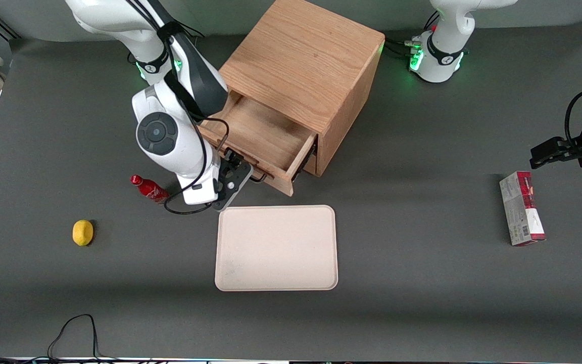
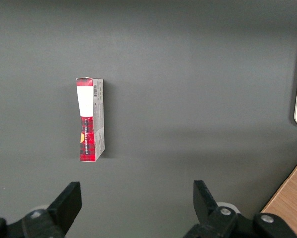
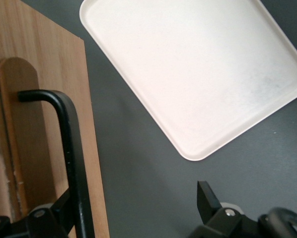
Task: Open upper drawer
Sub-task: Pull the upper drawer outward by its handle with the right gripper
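The upper drawer [image 1: 265, 144] of the oak cabinet [image 1: 303, 76], upper centre of the frame, stands pulled out, its shallow light-wood interior showing. The gripper [image 1: 243, 177] sits at the drawer's dark bar handle [image 3: 71, 163], jaws spread wide around it. A cream tray [image 1: 276, 248] lies nearer the camera on the grey tabletop [image 1: 422, 303].

Dark grey worktop [image 1: 422, 283]: flat cream rectangular plastic tray [image 1: 276, 248], small yellow lemon [image 1: 83, 232], red bottle [image 1: 148, 188] lying down, red-and-grey carton [image 1: 522, 208] toward parked arm's end.
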You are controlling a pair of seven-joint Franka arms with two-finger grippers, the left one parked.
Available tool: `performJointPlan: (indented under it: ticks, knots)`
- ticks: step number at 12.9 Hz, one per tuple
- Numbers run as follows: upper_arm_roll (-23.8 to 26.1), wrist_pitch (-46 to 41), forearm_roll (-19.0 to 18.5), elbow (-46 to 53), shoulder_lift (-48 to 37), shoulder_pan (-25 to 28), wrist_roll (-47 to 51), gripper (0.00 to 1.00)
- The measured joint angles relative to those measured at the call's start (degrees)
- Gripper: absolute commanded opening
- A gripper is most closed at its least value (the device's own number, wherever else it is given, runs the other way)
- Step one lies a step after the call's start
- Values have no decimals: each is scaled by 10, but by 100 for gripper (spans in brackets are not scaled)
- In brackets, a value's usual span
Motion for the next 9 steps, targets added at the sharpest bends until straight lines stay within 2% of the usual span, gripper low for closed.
performJointPlan:
  ticks: [9]
  knots:
    - [-1,-2,0,55,44,-50,-4,100]
